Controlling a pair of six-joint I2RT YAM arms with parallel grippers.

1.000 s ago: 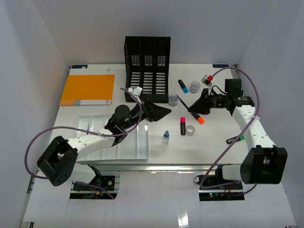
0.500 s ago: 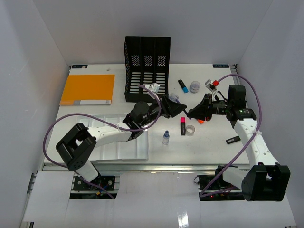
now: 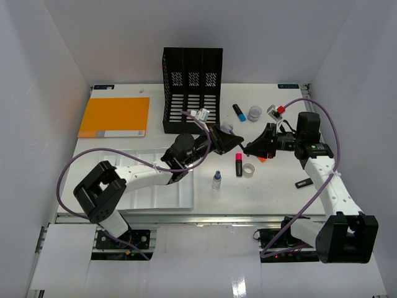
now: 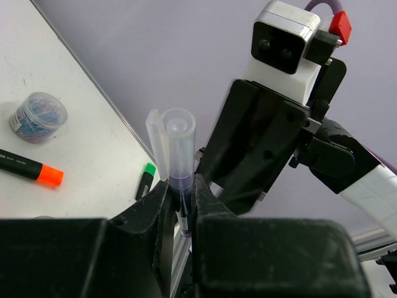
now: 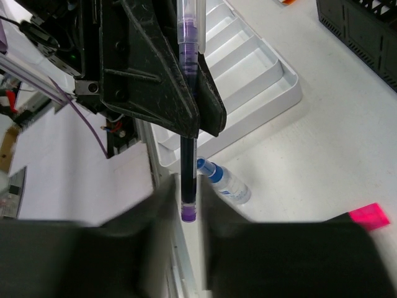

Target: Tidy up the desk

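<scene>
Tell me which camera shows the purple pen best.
The right wrist view: the pen shows nearly end to end there. The left wrist view shows only its clear cap end, sticking up from the left claw. The top view barely shows it.

**A:** What encloses the work area?

**B:** Three plain walls: a left wall (image 3: 37, 93), a far wall (image 3: 248, 37) and a right wall (image 3: 366, 74). All are matt and pale grey-white, and they meet at straight corners.

**A:** What about furniture and lighting?

**B:** There is one desk (image 3: 267, 186), white and flat, with a metal rail (image 3: 217, 214) along its near edge. Nearer than the rail lies a white base surface (image 3: 205, 267) made of separate sheets. Lighting is even and diffuse. A bright reflection lies on the base surface. The left and right walls look darker than the far wall.
</scene>
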